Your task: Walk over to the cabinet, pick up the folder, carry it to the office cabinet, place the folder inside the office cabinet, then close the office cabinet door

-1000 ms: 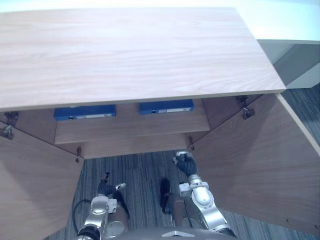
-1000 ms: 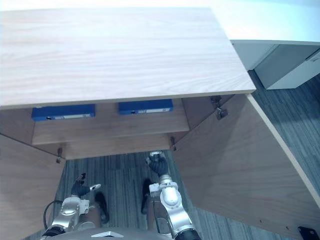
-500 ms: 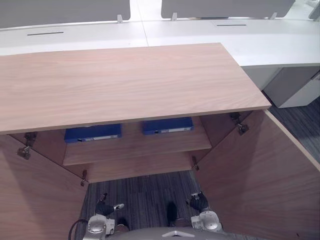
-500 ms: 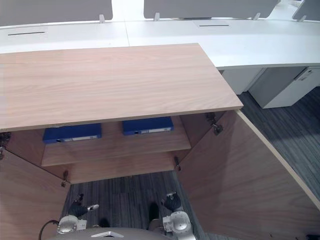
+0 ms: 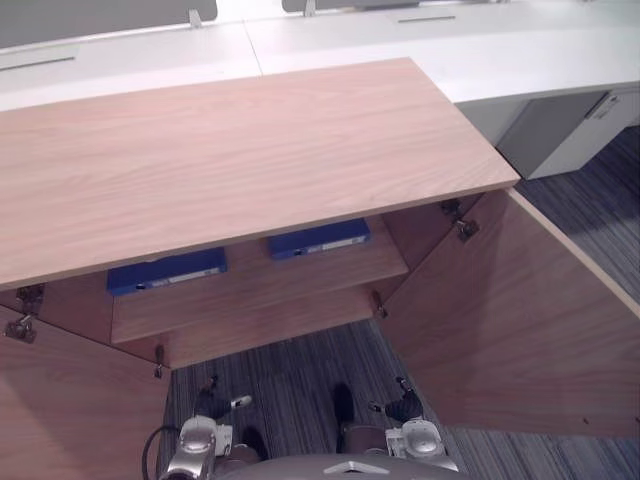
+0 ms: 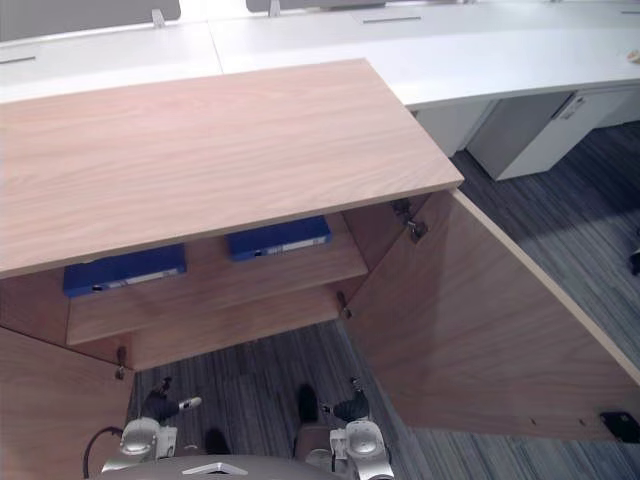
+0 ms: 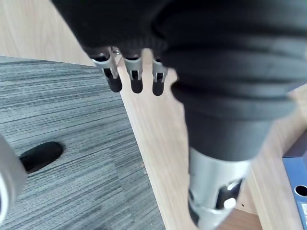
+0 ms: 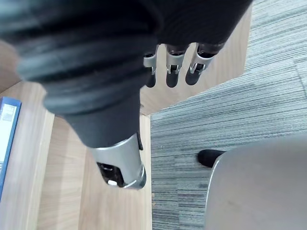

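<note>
Two blue folders lie flat on the upper shelf of the open wooden cabinet (image 5: 240,150), one at the left (image 5: 167,271) and one nearer the middle (image 5: 318,240). Both hands hang low over the carpet in front of the cabinet, well short of the shelf. My left hand (image 5: 212,402) is open with straight fingers (image 7: 135,79) and holds nothing. My right hand (image 5: 405,408) is open too, its fingers (image 8: 175,67) straight and empty. An edge of a blue folder (image 7: 297,191) shows past the left thumb, and another folder edge (image 8: 7,139) shows in the right wrist view.
The cabinet's right door (image 5: 510,320) stands wide open, slanting out to my right. The left door (image 5: 70,400) stands open at my left. White desks (image 5: 500,50) run behind the cabinet, with a grey pedestal (image 5: 560,130) under them. Grey striped carpet (image 5: 290,390) covers the floor.
The camera has tipped up and shifted, bringing the desks into sight. My right hand has drawn back and down from the lower shelf's front edge, and its fingers have uncurled.
</note>
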Available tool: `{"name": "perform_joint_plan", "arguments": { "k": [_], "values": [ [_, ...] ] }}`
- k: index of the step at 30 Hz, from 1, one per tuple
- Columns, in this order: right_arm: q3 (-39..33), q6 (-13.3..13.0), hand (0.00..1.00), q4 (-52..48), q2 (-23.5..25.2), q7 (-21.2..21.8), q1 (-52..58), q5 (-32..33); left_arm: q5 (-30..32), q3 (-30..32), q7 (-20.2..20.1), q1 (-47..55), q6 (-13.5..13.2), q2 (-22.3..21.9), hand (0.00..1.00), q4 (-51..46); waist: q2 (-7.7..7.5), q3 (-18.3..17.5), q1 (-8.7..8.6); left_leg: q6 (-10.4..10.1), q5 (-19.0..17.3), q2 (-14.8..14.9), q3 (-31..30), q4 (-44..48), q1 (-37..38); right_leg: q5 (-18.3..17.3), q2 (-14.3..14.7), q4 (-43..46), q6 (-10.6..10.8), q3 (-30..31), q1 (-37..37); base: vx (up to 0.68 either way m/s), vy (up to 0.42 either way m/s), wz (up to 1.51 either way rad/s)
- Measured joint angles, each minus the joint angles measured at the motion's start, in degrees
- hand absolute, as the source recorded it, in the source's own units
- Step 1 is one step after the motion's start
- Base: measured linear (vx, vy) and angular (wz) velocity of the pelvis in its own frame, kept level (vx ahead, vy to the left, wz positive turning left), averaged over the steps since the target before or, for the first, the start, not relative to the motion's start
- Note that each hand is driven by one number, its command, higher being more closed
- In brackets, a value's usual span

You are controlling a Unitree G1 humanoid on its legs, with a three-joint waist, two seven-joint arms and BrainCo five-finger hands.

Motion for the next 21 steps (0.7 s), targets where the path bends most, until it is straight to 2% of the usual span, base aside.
{"name": "perform_joint_plan", "arguments": {
  "k": [1, 2, 3, 4, 5, 6, 9, 11, 13, 15, 17, 21],
  "values": [
    [-0.36, -0.01, 0.00, -0.07, 0.34, 0.04, -1.10, 0.92, -0.44, 1.46, -0.10, -0.01, 0.01, -0.18, 0.00, -1.76, 1.18, 1.00, -0.24, 0.14, 0.19, 1.34, 0.65, 0.60, -0.15, -9.09, 0.22, 12.24, -3.86, -4.28, -2.12, -0.05, 0.047, -0.05],
    [-0.36, 0.00, 0.00, 0.17, 0.30, 0.04, -1.26, 1.19, -0.73, 1.42, -0.10, 0.13, 0.00, -0.22, 0.00, -2.02, 1.22, 1.02, -0.02, 0.09, 0.22, 1.66, 0.50, 0.70, 0.36, -13.06, 0.09, 17.85, -5.10, -6.06, -2.65, -0.03, 0.039, 0.05],
    [-0.37, -0.01, 0.00, 0.61, 0.28, 0.03, -1.43, 1.20, -0.99, 1.39, -0.11, 0.31, 0.01, -0.21, 0.00, -2.05, 1.17, 1.03, 0.16, -0.11, 0.37, 1.77, 0.26, 0.72, 1.03, -15.34, 0.04, 20.88, -5.11, -7.19, -2.07, 0.06, -0.031, 0.06],
    [-0.45, -0.02, 0.00, 1.72, 0.26, 0.03, -1.31, 1.19, -1.10, 1.42, -0.14, 1.05, 0.02, 0.04, 0.00, -2.10, 0.42, 0.61, 0.71, -0.44, 0.61, 1.12, -0.01, 0.92, 1.84, -16.30, 0.48, 17.21, -4.31, -8.24, 1.08, 0.04, -0.045, 0.00],
    [-0.53, -0.03, 0.00, 1.73, 0.22, 0.02, -1.53, 1.22, -1.13, 1.44, -0.16, 1.20, 0.03, 0.36, 0.00, -1.97, 0.34, 0.34, 0.99, -0.49, 0.64, 0.68, -0.19, 0.94, 1.47, -15.95, 0.78, 14.38, -3.96, -7.97, 1.95, 0.03, -0.052, -0.02],
    [-1.49, -0.14, 0.00, 1.55, 0.14, -0.07, -2.17, 1.32, -1.12, 1.37, -0.22, 1.46, 0.11, -0.28, 0.00, -1.85, 1.16, -0.20, 1.16, -0.81, 1.52, 1.52, -0.78, 0.91, -0.12, -12.30, 2.02, 8.94, -4.24, -8.15, 3.38, -0.01, -0.023, -0.07],
    [-2.49, -0.04, 0.00, 1.65, 0.22, -0.13, -3.20, 2.05, -1.10, 0.70, -0.35, 1.26, 0.49, -1.60, 0.00, -1.81, 2.38, 1.78, 1.53, -0.71, 2.96, 1.96, -0.52, 0.93, -2.42, -7.29, 3.05, 1.89, -4.93, -7.78, 4.15, -0.07, -0.021, -0.10],
    [-3.28, 0.00, 0.00, 1.57, 0.22, -0.27, -3.26, 3.54, -1.10, 0.75, -0.33, 0.97, 0.58, -1.70, 0.00, -1.83, 2.41, 2.78, 1.57, -0.76, 2.96, 2.15, -1.21, 2.12, -2.47, -7.08, 3.26, 2.34, -5.04, -6.77, 3.92, -0.14, -0.027, -0.25],
    [-4.68, -0.02, 0.00, 0.65, 0.16, -1.17, -3.32, 4.65, -1.13, 0.76, -0.32, 0.87, 0.57, -1.73, 0.00, -1.84, 2.15, 3.02, 1.63, -2.07, 1.80, 2.01, -5.93, 3.36, -2.51, -8.42, 3.25, 4.42, -4.77, -4.40, 1.86, -0.14, -0.010, -0.54],
    [-6.14, -0.08, 0.00, -5.58, 0.39, -2.28, -1.05, 5.91, -1.13, 0.78, -0.34, 0.18, 0.65, -1.94, 0.00, -1.80, 1.75, 3.75, 1.08, -3.53, -1.48, 1.98, -6.69, 4.49, -2.46, -8.67, 4.04, 6.23, -4.51, -1.33, 0.44, -0.16, 0.007, -0.64],
    [-6.55, -0.16, 0.00, -10.19, 0.38, -2.45, 1.53, 6.86, -1.35, 0.78, -0.33, 0.15, 0.72, -2.25, 0.00, -1.79, 1.69, 3.68, 0.63, -4.72, -2.42, 1.94, -6.73, 4.29, -1.87, -8.65, 4.82, 4.81, -4.48, 0.55, 0.90, -0.09, -0.003, -0.50],
    [-10.76, -0.31, 0.00, -18.94, 2.12, -2.75, 7.05, 8.74, -2.20, -0.35, -0.27, 0.39, 1.21, -2.41, 0.00, -1.63, 1.50, 3.27, -1.97, -5.48, -1.77, 0.90, -6.46, -0.79, 1.38, -7.86, 5.84, 1.68, -4.58, 3.64, 1.85, 0.02, -0.006, -0.45]
  ]
}}
